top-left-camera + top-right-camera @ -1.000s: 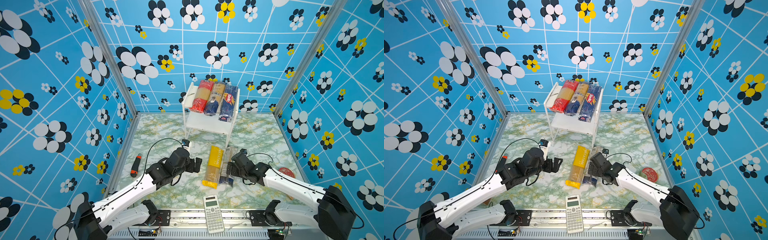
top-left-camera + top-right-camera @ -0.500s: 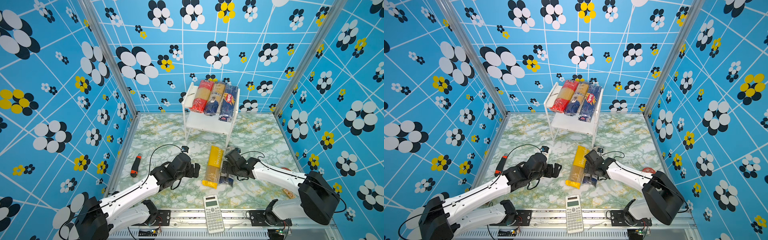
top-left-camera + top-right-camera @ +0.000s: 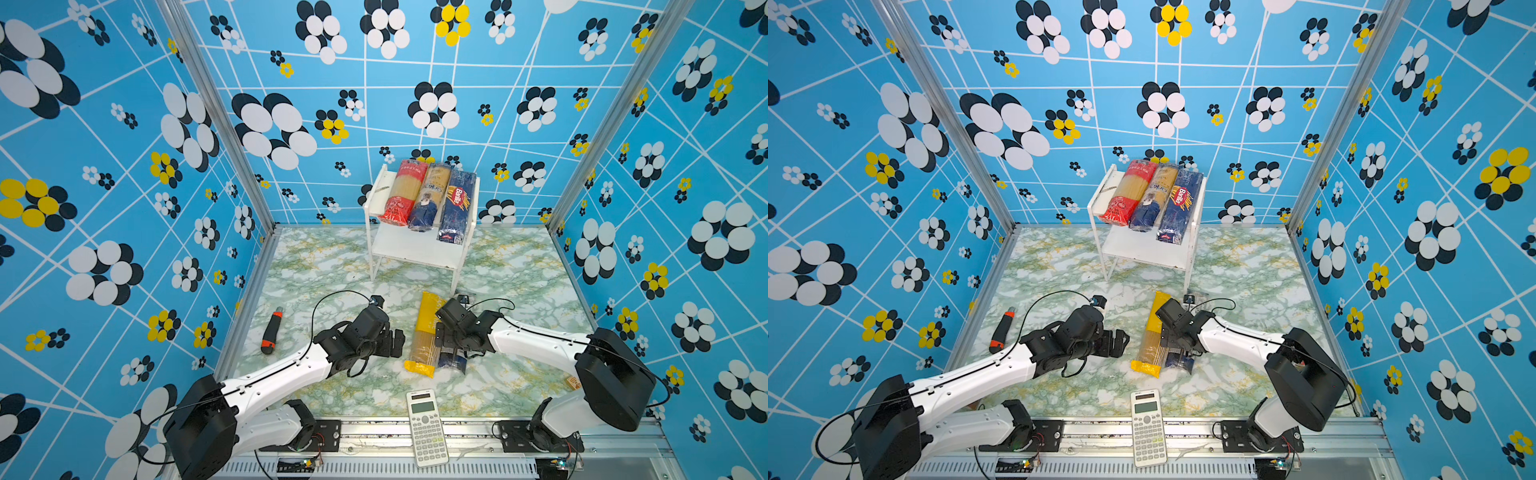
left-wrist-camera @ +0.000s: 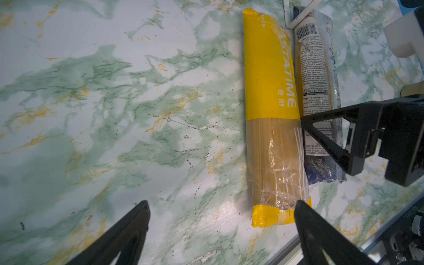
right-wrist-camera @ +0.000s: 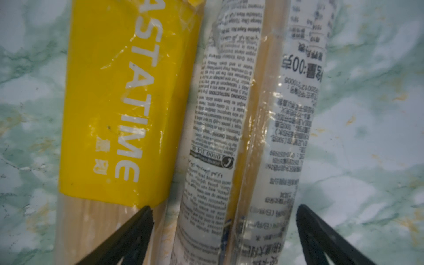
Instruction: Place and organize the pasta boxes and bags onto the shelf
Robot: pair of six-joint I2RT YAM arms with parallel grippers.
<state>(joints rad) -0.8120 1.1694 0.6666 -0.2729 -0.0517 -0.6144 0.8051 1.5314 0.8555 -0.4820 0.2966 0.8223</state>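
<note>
Holding the left hand (image 4: 221, 204) low over the green-and-white marbled table (image 3: 324, 266), black jaws spread wide and gripping nothing, just to the left of the long yellow-and-clear spaghetti bag (image 3: 428, 332) in both top views.

Reaching the right hand (image 5: 223, 207) down from the opposite side, jaws standing open and straddling the navy-ended clear spaghetti bag with white printed labels (image 3: 454, 362). Placing one finger at the seam against the yellow-and-clear spaghetti bag and the other along the outer side. Not managing to tell whether either finger is touching the wrapping.

Finding these two packs lying flat on the table, side by side and touching. Pointing lengthwise toward the small white two-tier shelf (image 3: 415, 251), far ends just in front of its thin legs. Showing the yellow-printed half of the yellow pack toward the shelf and its clear half toward the arm bases.

Seeing three more packs lying side by side across the shelf's top board. Reading from left to right in both top views: a red-ended clear spaghetti bag (image 3: 403, 191), a second clear spaghetti bag with a navy end (image 3: 430, 195), and a dark blue Barilla bag (image 3: 457, 203), all three touching along their long sides.

Noting a white calculator (image 3: 426, 428) at the table's near edge, between the two arm bases. Noting also a black-and-orange utility knife (image 3: 272, 330) near the left wall, well apart from every pack.
</note>
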